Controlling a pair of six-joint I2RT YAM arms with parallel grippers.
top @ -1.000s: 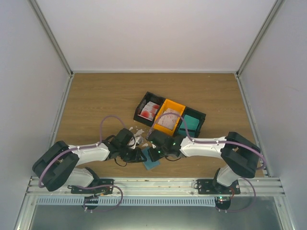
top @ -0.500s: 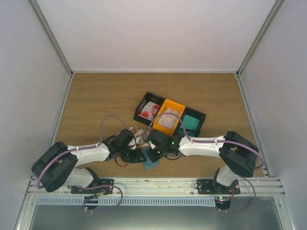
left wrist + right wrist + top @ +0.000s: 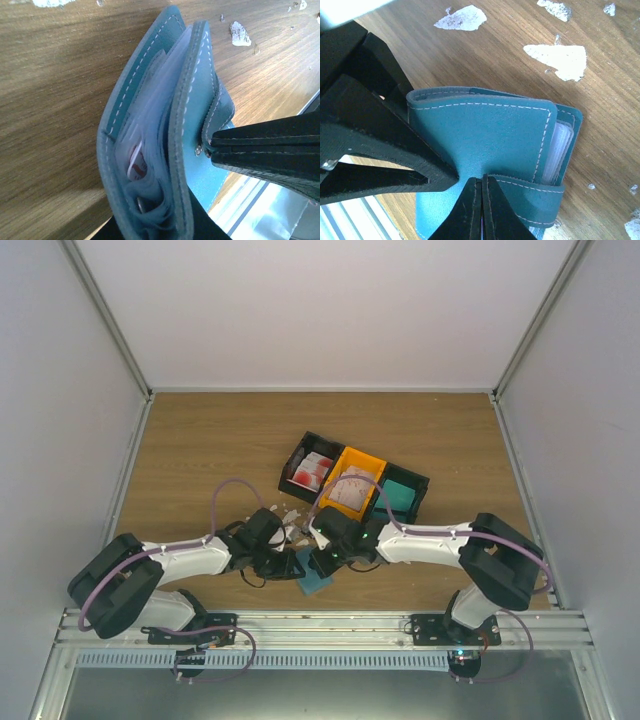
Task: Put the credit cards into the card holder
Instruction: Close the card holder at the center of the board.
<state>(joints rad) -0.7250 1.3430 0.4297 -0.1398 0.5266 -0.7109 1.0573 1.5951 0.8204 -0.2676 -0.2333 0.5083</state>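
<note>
The card holder (image 3: 150, 150) was at the counter's (image 3: 50, 100) near edge; left claw (image 3: 427, 167) pinching both covers, right claw (image 3: 481, 190) pressed together on its strap (image 3: 530, 192); an uneven pull might have torn it loose, spilling cards (image 3: 136, 162).

The card holder (image 3: 150, 120) sits tilted on the wooden bench (image 3: 50, 75), partly open. Clear sleeves and one red-printed credit card (image 3: 136, 162) show inside. The right end effector (image 3: 211, 146), fingers pressed together, pinches its snap strap.

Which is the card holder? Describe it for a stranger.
On the wooden table, nearer than the row of bins, the left pincer and right pincer meet. They grip the card holder: a blue stitched wallet, unlike the greener block in a bin.
</note>
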